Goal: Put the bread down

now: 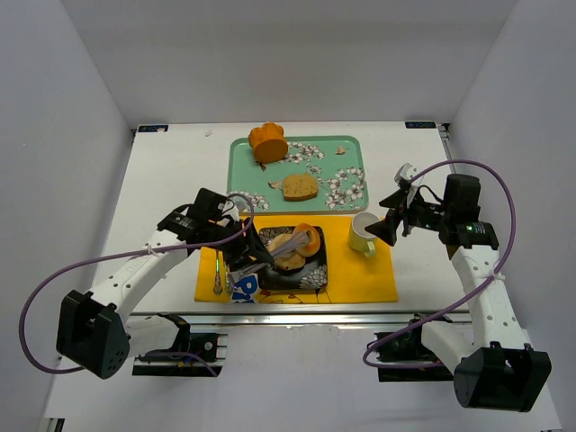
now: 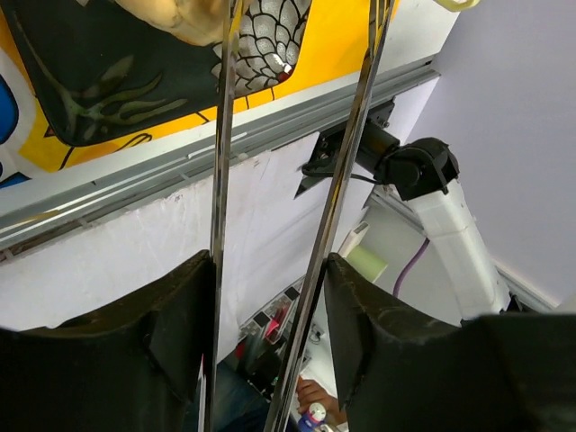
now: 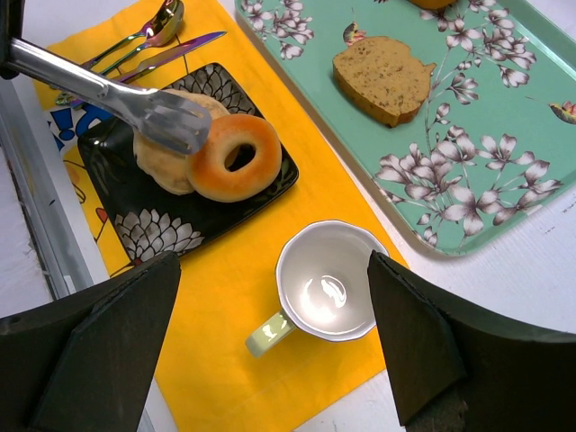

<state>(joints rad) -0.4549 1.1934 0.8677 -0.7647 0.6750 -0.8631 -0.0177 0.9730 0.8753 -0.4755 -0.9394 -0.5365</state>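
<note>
My left gripper (image 1: 245, 261) (image 2: 270, 306) is opening around a pair of metal tongs (image 1: 286, 247) (image 2: 346, 171), one finger against each arm. The tong arms stand spread, and their tips (image 3: 166, 121) rest over a pale bread roll (image 3: 162, 166) (image 1: 290, 262) on the black flowered plate (image 3: 153, 229) (image 1: 315, 273). A golden ring-shaped bread (image 3: 236, 157) (image 1: 307, 236) leans on the roll. A brown bread slice (image 1: 300, 187) (image 3: 382, 76) lies on the green tray (image 1: 346, 148) (image 3: 486, 180). My right gripper (image 1: 387, 229) (image 3: 270, 333) hangs open above the cup (image 3: 328, 283).
The plate and the pale green cup (image 1: 364, 233) sit on a yellow placemat (image 1: 360, 274). An orange pastry (image 1: 268, 141) stands at the tray's back left corner. Cutlery (image 1: 219, 270) (image 3: 162, 40) lies left of the plate. The table's near edge rail (image 2: 180, 171) runs just beyond the mat.
</note>
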